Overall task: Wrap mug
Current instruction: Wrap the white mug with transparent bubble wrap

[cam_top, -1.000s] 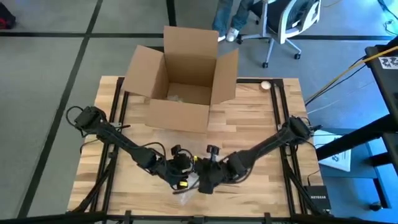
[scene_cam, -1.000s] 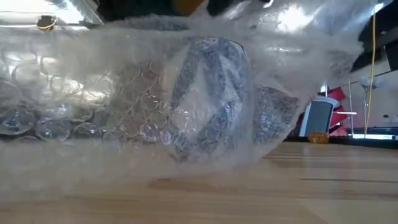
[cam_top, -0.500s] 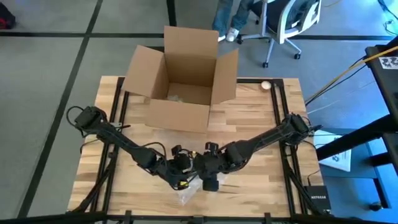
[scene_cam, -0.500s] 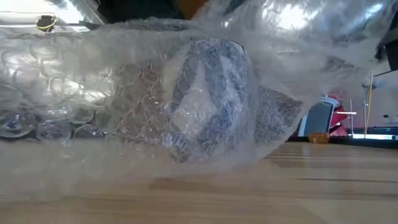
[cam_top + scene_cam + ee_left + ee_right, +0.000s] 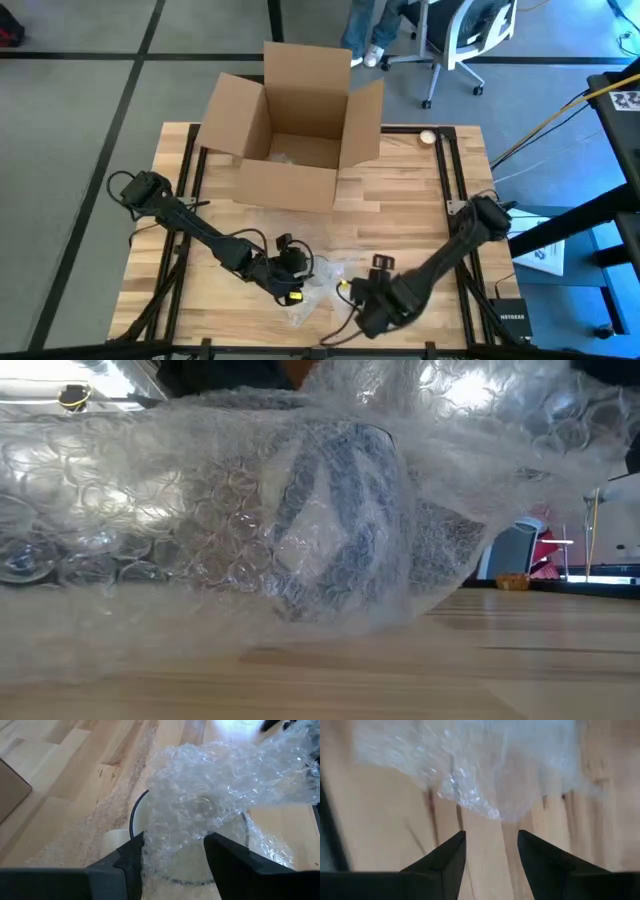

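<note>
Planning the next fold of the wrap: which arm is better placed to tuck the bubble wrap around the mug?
Left, probably. The left gripper sits over the clear bubble wrap covering the white mug, fingers apart. The right gripper is open, off to the side.

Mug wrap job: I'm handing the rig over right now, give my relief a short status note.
Left pincer: open at the bubble wrap over the mug, near the table's front edge.
Right pincer: open, empty, over bare table beside the wrap.
Mug lies under bubble wrap; its rim shows in the left wrist view, so it is only partly covered.
Cardboard box stands open at the back.
Left to do: finish wrapping the mug.
</note>
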Controlling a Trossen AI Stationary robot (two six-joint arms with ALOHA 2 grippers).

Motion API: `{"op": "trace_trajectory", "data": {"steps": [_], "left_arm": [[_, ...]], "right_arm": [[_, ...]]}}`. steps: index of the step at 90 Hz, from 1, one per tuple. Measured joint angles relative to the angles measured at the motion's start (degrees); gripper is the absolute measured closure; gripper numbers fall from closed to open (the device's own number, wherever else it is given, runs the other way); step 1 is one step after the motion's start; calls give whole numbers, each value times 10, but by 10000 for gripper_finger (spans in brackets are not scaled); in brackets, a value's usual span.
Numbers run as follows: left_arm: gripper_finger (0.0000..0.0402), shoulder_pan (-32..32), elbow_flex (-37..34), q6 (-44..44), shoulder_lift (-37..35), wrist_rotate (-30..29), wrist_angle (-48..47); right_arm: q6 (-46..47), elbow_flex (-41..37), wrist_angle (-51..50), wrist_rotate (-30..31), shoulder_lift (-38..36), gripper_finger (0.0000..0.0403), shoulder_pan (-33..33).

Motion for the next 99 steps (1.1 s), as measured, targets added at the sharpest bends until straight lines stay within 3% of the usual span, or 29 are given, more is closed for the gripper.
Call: {"op": "trace_trajectory", "data": {"steps": [11, 19, 34, 43, 62, 83, 99], "left_arm": [[231, 0, 0, 0, 0, 0, 0], [231, 0, 0, 0, 0, 0, 1], [231, 0, 0, -1, 0, 0, 1], [231, 1, 0, -1, 0, 0, 1], [231, 0, 0, 0, 0, 0, 1], [231, -2, -1, 0, -9, 9, -7], [231, -13, -1, -1, -51, 15, -46]], "right_arm": [[4, -59, 116, 44, 2, 278, 0], [-14, -66, 147, 95, 2, 312, -12], [-130, -9, 146, 143, -6, 389, -37], [-200, 17, 172, 146, -7, 392, -58], [-296, 18, 248, 100, -4, 397, -118], [-302, 18, 258, -17, 48, 401, -163], [-303, 19, 277, -25, 64, 401, -164]]}}
